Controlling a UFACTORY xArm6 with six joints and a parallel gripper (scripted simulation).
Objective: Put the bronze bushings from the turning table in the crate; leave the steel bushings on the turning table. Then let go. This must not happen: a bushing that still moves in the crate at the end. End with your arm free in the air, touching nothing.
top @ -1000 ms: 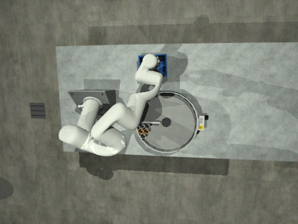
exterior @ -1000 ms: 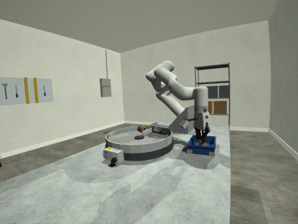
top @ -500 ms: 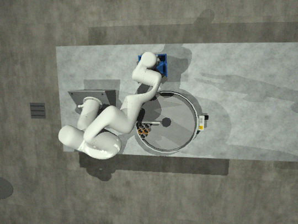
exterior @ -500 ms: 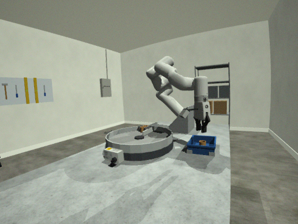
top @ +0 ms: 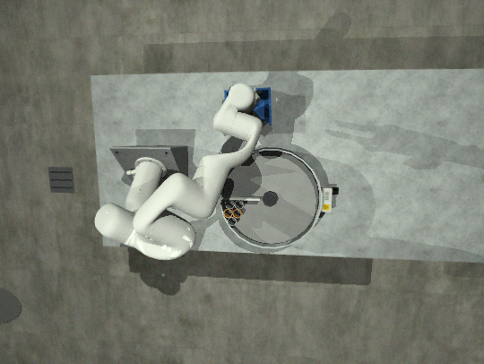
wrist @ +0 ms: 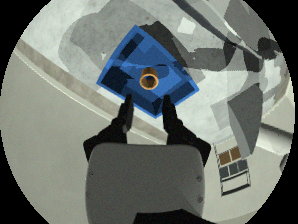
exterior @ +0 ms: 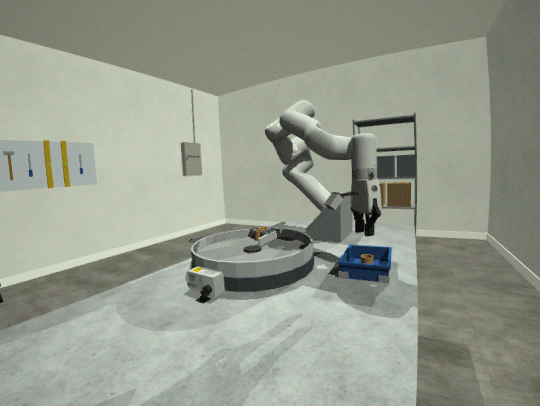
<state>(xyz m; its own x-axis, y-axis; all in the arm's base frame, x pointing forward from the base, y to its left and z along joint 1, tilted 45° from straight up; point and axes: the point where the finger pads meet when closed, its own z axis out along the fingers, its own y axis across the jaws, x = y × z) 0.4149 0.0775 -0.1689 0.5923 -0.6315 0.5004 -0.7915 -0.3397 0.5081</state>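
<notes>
The blue crate (exterior: 363, 264) stands on the grey platform beside the turning table (exterior: 252, 252). One bronze bushing (exterior: 367, 258) lies inside the crate; it also shows in the wrist view (wrist: 148, 82), in the middle of the crate. My gripper (exterior: 366, 227) hangs above the crate with its fingers apart and nothing between them. In the top view the arm hides most of the crate (top: 264, 105). A cluster of bronze and steel bushings (top: 233, 212) sits against a bar at the left edge of the turning table (top: 273, 197); it also shows in the side view (exterior: 259, 232).
A control box (exterior: 205, 282) is fixed to the table's outer rim. The arm's base pedestal (exterior: 332, 220) stands behind the table. A shelf rack (exterior: 395, 170) stands at the back wall.
</notes>
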